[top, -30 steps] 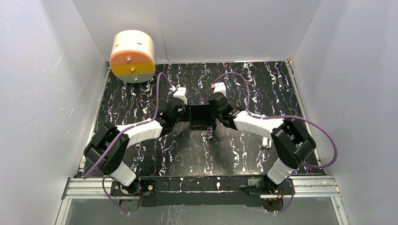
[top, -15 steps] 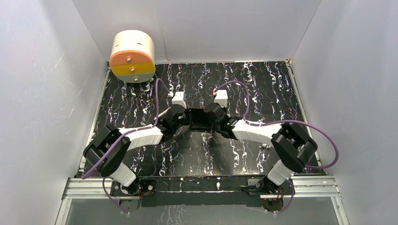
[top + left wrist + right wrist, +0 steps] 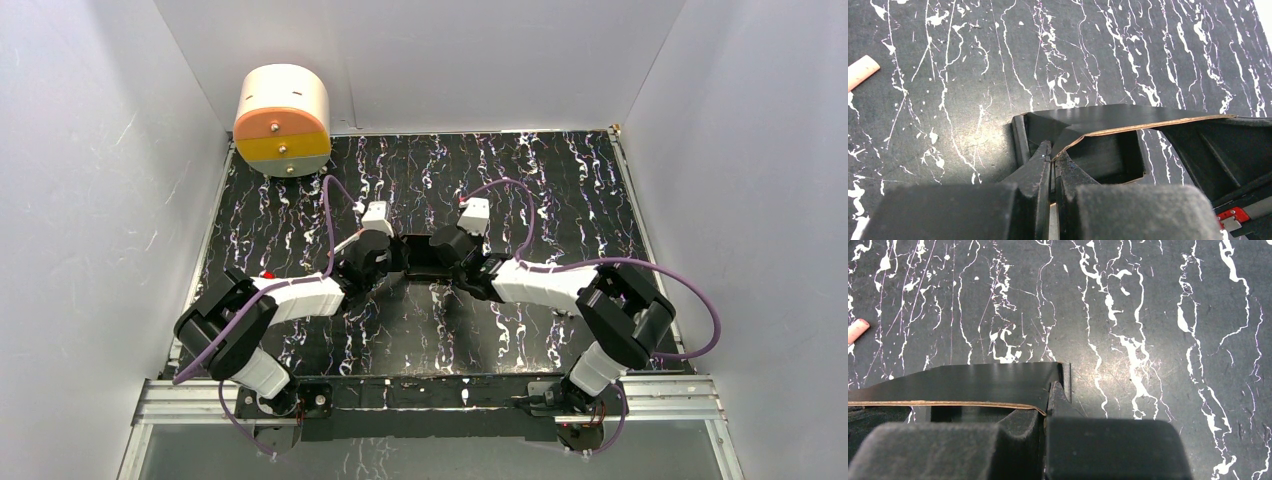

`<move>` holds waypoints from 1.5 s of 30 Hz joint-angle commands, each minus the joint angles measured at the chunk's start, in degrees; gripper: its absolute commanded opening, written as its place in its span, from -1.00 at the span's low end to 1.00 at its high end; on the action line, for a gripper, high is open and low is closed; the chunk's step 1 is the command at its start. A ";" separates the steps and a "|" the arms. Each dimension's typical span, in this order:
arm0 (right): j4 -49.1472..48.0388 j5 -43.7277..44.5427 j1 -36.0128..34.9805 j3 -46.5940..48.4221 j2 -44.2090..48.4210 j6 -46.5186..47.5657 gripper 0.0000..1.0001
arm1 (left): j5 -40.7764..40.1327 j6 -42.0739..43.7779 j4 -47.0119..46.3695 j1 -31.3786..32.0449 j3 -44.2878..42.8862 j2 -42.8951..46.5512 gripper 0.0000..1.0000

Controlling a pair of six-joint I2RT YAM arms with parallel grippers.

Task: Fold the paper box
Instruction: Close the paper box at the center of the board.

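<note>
Paper box (image 3: 430, 256) sits mid tabletop (image 3: 560, 180), slightly toward the near half, directly between the two tools. It is matte black card, partly formed, with side walls up and the hollow inside visible. One long flap, showing a raw brown edge, runs across the top from one tool to the other, bowed and tilted rather than flat. Can't tell whether the box base rests on the tabletop or is held just off it.

Left tool (image 3: 1052, 153): fingers pressed together with only a thin seam between them, pinching the left end of that flap at the box's left corner. The card edge runs right into the seam.

Right tool (image 3: 1047, 392): fingers closed down tight, clamped on the right end of the same flap at the box's right corner wall.

In the top view both arms are bent inward, wrists facing each other, and the box is the only thing between them.

Also there: a round drum (image 3: 283, 120) with a beige body and orange face, at the far-left corner, well apart from the box. A small pink stub (image 3: 862, 71) lies on the tabletop, off to the left in both wrist views, apart from the box.
</note>
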State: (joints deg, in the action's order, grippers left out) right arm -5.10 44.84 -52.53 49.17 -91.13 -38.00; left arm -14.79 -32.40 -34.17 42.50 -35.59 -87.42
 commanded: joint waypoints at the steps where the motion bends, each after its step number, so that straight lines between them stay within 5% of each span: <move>1: -1.57 0.31 -1.63 -0.36 -0.31 -4.88 -0.95 | 2.31 -3.56 -2.80 1.36 0.70 2.21 -1.00; 25: -3.38 2.36 -3.20 -5.86 -0.76 -6.58 -1.00 | 0.28 -2.68 -10.51 1.88 9.38 2.38 -1.00; 45: -16.93 2.01 -3.98 -16.25 0.06 4.42 -1.00 | 0.31 -1.77 -14.03 1.97 13.53 2.70 -1.00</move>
State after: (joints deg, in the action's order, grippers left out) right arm -25.41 49.25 -56.29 36.62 -89.60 -34.11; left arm -14.57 -34.11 -49.76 44.05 -24.03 -85.82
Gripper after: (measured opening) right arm 0.047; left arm 0.010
